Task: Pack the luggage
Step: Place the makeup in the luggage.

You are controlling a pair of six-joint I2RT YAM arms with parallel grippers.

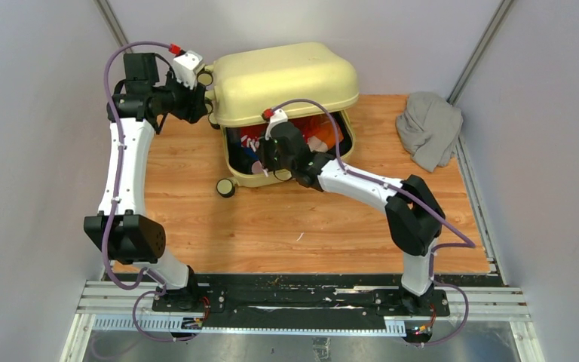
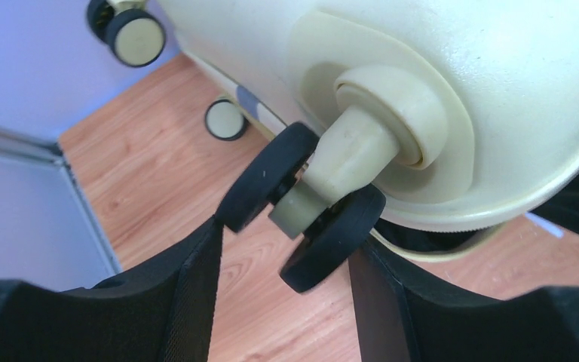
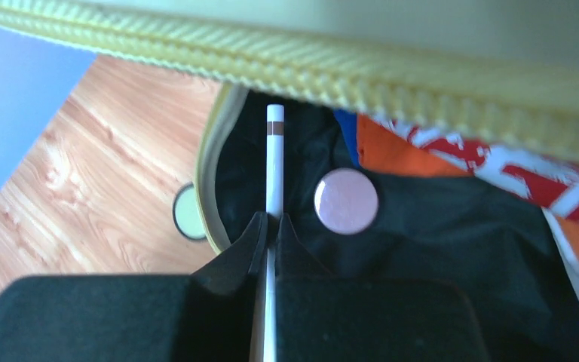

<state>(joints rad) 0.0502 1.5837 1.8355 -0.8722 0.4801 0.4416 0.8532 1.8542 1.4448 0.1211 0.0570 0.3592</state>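
- Pale yellow luggage (image 1: 283,75) at upper centre of the overhead view, resting on the wooden table (image 1: 309,226), upper shell raised at a slant over the lower half.
- Inside the gap: black lining and an orange, red and white patterned cloth (image 3: 452,154), seen at the right of the right wrist view under the yellow zip edge.
- Left pincer (image 2: 290,249) at the upper left corner of the luggage, one finger on either side of a black-and-cream twin wheel (image 2: 301,204) on the raised shell; apparently clamped on that wheel, though the contact spots sit right at the fingertips and are hard to judge.
- Two more cream wheels at upper left of the left wrist view, one above the table, one near it.
- Right pincer (image 3: 271,222) reaching into the open front of the luggage, clenched on a thin white stick (image 3: 274,151) with a brown band near its tip, pointing up the frame.
- Round pinkish disc (image 3: 346,200) just right of the stick, against the black lining.
- Grey cloth (image 1: 430,128) bunched at the upper right of the table, apart from the luggage.
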